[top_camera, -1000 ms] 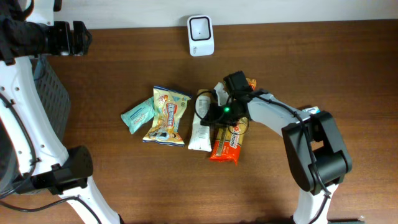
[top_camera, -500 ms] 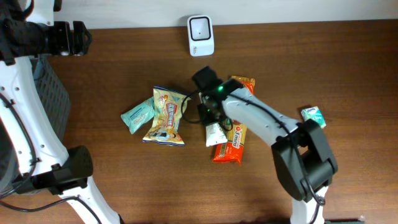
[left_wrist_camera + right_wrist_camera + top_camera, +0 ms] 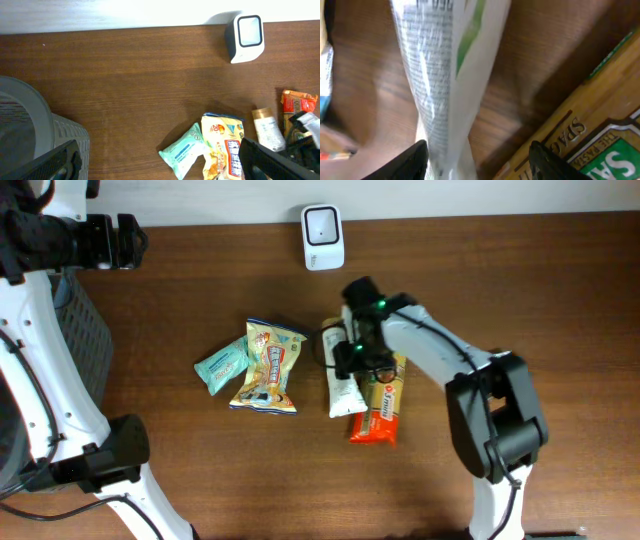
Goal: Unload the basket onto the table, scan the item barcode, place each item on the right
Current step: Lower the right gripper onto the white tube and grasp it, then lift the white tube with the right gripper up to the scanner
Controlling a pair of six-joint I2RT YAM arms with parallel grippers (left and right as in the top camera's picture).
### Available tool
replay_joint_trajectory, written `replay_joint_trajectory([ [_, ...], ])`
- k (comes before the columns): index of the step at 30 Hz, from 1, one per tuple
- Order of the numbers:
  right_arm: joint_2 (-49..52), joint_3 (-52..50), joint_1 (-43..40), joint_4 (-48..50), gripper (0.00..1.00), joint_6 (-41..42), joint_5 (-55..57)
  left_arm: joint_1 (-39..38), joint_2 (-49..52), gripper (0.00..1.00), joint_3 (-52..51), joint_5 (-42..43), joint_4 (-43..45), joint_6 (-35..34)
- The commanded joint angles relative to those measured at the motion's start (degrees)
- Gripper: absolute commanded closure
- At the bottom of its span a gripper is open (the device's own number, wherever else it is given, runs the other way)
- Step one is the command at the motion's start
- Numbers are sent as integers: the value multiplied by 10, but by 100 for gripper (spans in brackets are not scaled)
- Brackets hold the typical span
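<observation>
Since a second ago the right arm has swung left and back. The white tube has slid a little to the right, and the orange packet beside it has also shifted right and turned slightly. The right pincer, clenched a second ago, now has its fingers spread.

The tube runs between those fingers in the right wrist view. It is blurred there, with grey print down one face and a green stripe, and nothing shows the fingers squeezing it. The tube lies on the brown bench about mid-width, on the near side of the white scanner and well apart from it. The scanner stands at the far edge with its window facing up. The orange packet lies just to the right of the tube, and its lettering fills the right corner of the right wrist view.

To the left of the tube lie a yellow snack bag and, touching that bag's left side, a teal pack. A grey basket sits at the left edge.

The left pincer hangs over the far left corner, fully released and holding nothing.
</observation>
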Motion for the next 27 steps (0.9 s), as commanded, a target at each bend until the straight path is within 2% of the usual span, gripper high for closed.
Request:
replay_joint_trajectory([
  [1, 2, -3, -10, -20, 37, -12, -64, 1, -6, 1, 2, 5, 1, 3],
  [7, 3, -77, -5, 7, 39, -7, -86, 1, -6, 1, 2, 5, 1, 3],
  [8, 3, -83, -5, 10, 47, -6, -87, 1, -6, 1, 2, 5, 1, 3],
  [10, 2, -83, -5, 15, 55, -6, -87, 1, -6, 1, 2, 5, 1, 3],
  [11, 2, -83, -5, 16, 66, -6, -87, 1, -6, 1, 2, 5, 1, 3],
  [13, 2, -83, -5, 16, 96, -6, -87, 1, -6, 1, 2, 5, 1, 3],
  [16, -7, -74, -8, 20, 96, -10, -102, 1, -6, 1, 2, 5, 1, 3],
  [22, -93, -1, -63, 19, 96, -119, -316, 1, -6, 1, 2, 4, 1, 3],
  [27, -132, 8, -90, 32, 96, -175, -456, 1, -6, 1, 2, 5, 1, 3],
])
